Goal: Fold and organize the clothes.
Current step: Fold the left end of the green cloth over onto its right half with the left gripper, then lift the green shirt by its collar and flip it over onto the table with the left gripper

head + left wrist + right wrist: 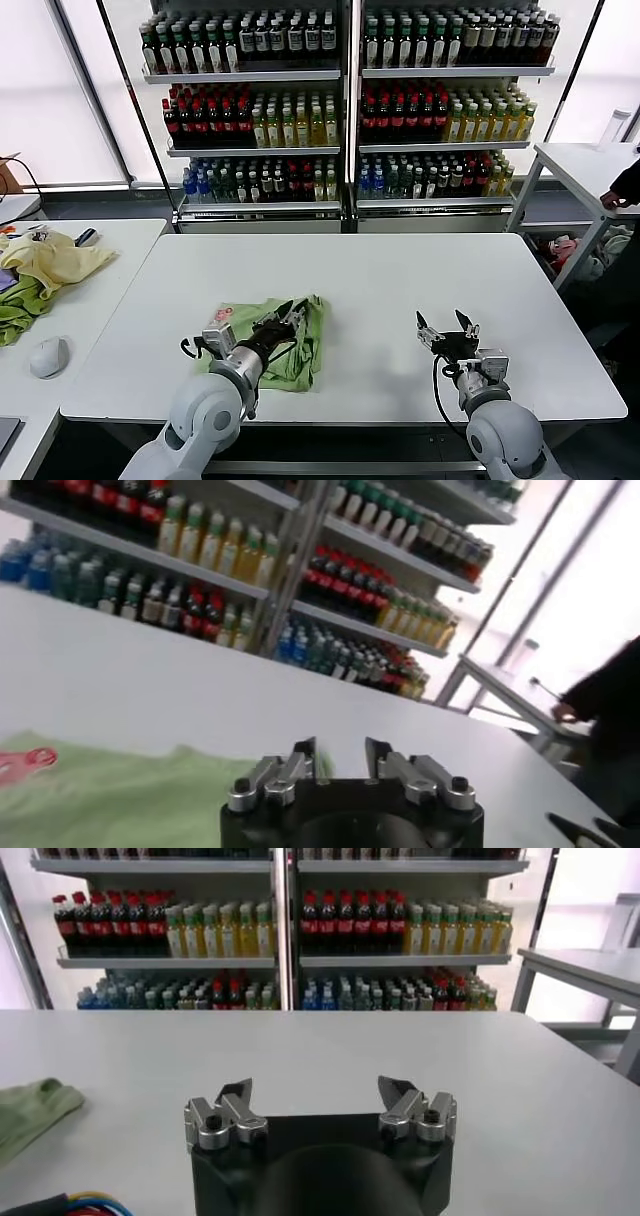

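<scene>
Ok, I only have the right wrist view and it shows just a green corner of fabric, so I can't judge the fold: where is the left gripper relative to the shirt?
Observer: The left gripper is over the far part of the shirt, which lies bunched in a folded heap on the table.
Operator: Is it gripping fabric?
Observer: No. In the left wrist view its fingers stand apart with nothing between them.
Operator: Any other cloth around?
Observer: Yes, on the side table to the robot's left lie a pale yellow cloth and a darker green cloth, well apart from the shirt.
</scene>
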